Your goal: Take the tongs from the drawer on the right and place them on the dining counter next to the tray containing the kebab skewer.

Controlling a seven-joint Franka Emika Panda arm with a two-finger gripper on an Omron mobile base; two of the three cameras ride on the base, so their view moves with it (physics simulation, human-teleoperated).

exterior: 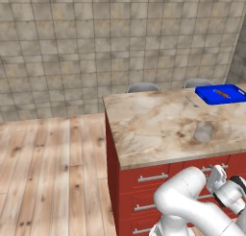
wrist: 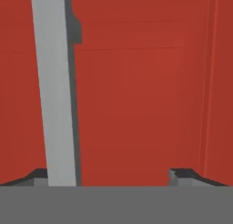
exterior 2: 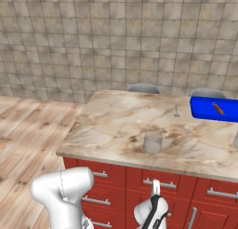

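Blue tray (exterior: 206,97) at right of tabletop (exterior: 153,124) held the kebab skewer (exterior: 222,93); clear cup (exterior: 203,132) stood empty. Pincer (wrist: 109,175) spread wide before red drawer front (wrist: 136,104), silver handle (wrist: 54,91) at left.

The beige-brown marbled dining worktop (exterior: 158,122) on red cabinets spans the middle right of the left base view. At its far right edge lies the bright blue tray (exterior: 234,97), flat, with the small reddish-brown kebab skewer (exterior: 221,93) inside. In the hand view a red drawer front (wrist: 145,104) stands close, its silver bar handle (wrist: 55,91) running top to bottom at left.
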